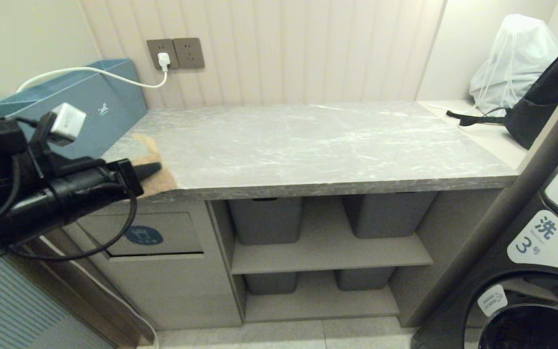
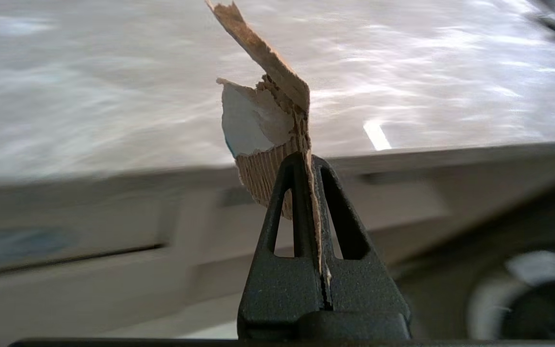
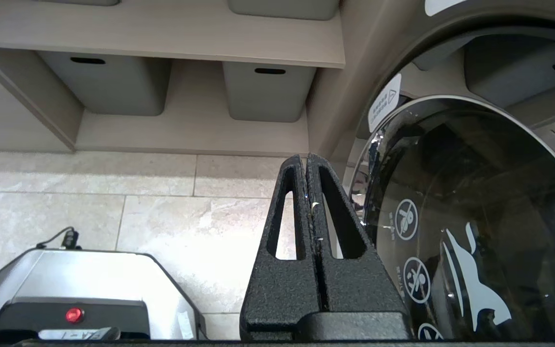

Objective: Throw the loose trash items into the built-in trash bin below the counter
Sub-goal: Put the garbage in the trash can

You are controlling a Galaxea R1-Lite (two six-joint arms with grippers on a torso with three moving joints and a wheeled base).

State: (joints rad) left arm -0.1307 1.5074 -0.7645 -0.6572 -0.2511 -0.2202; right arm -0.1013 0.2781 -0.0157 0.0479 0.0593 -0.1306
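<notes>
My left gripper (image 1: 155, 168) is at the front left corner of the counter (image 1: 308, 140), just above the built-in trash bin's flap (image 1: 172, 232) with its dark blue oval sticker. It is shut on a torn brown cardboard scrap (image 1: 162, 183). In the left wrist view the scrap (image 2: 277, 82) stands up from between the closed fingers (image 2: 306, 161), with a pale face edged in cyan on one side. My right gripper (image 3: 306, 159) is shut with nothing in it, low over the tiled floor beside the washer door, and outside the head view.
A large teal-blue box (image 1: 90, 102) stands at the counter's left end, with a white cable running to a wall plug (image 1: 163, 59). Grey tubs (image 1: 267, 218) fill the shelves under the counter. A washer (image 1: 540, 271) stands at the right, with bags (image 1: 516, 58) behind it.
</notes>
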